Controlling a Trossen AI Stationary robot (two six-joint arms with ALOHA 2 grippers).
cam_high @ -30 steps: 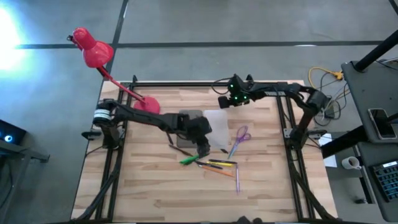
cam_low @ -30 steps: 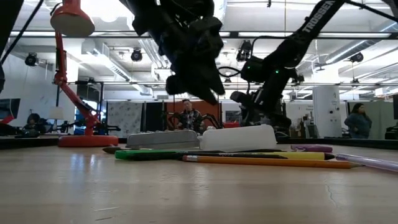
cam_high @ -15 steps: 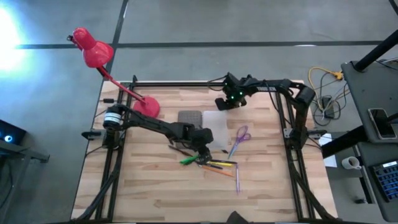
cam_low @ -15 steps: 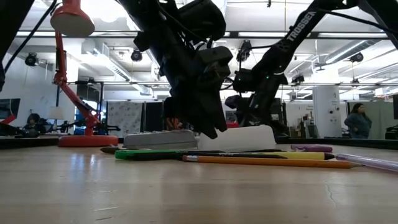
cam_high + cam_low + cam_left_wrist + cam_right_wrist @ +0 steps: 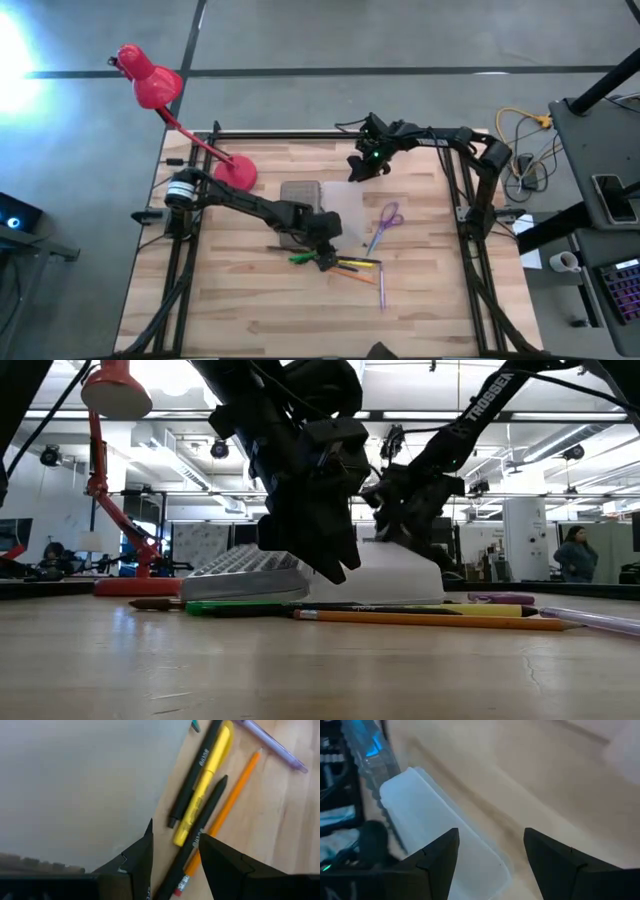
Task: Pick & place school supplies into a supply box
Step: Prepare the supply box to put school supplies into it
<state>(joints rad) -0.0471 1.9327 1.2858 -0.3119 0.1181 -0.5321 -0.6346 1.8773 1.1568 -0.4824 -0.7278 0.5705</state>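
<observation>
The supply box lies open mid-table, with a grey ribbed half (image 5: 300,193) and a whitish half (image 5: 346,207). In the low view it stands tilted (image 5: 250,565), far edge raised. My right gripper (image 5: 357,170) (image 5: 491,832) is open at the whitish half's far edge (image 5: 435,820). Pens and pencils lie in a cluster near the box: green marker (image 5: 303,258), yellow marker (image 5: 207,780), orange pencil (image 5: 430,620), purple pen (image 5: 381,290). My left gripper (image 5: 325,258) (image 5: 177,831) is open, low over this cluster, its fingers on either side of a dark pen (image 5: 197,837). The purple scissors (image 5: 386,222) lie to the right. My right gripper is open at the far edge of the whitish half (image 5: 470,865). I cannot tell whether a finger touches it. The box is tilted, its near edge on the table.
A red desk lamp (image 5: 150,85) stands with its base (image 5: 235,170) at the table's far left corner. Bare wood (image 5: 250,310) stretches across the near part of the table. People and benches show in the room beyond.
My left gripper has moved toward the near edge and down, from over the box onto the pen cluster. My right gripper has moved toward the near side and slightly up to the box's far edge. The box has tipped, its far edge rising and its ribbed face turning toward the near side.
</observation>
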